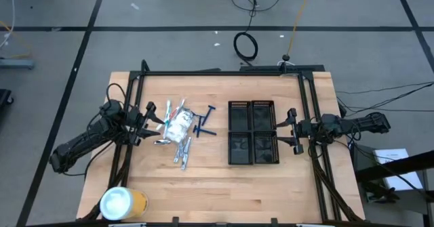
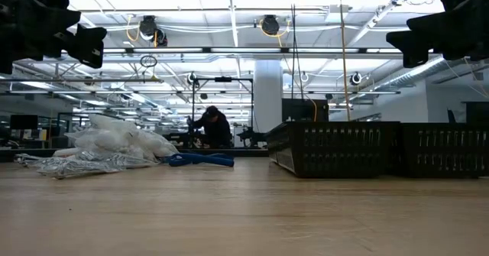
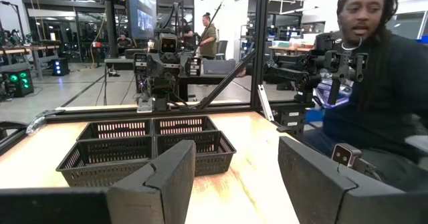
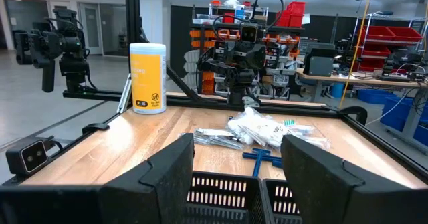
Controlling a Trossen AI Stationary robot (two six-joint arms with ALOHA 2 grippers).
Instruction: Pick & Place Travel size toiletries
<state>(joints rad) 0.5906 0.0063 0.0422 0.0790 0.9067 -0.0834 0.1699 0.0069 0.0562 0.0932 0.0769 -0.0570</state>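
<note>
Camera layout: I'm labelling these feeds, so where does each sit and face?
High: overhead, down on table, both arms.
Low: tabletop level, facing trays; arms overhead.
Left wrist: facing trays; own fingers low.
Right wrist: facing toiletries; own fingers low.
Shared: both wrist views show the opposite arm.

The razors (image 1: 205, 123) are blue, the crinkly packet (image 1: 179, 125) is clear-white, the trays (image 1: 252, 133) are black with grid pattern, the cylinder (image 1: 124, 202) is yellow with white lid.
</note>
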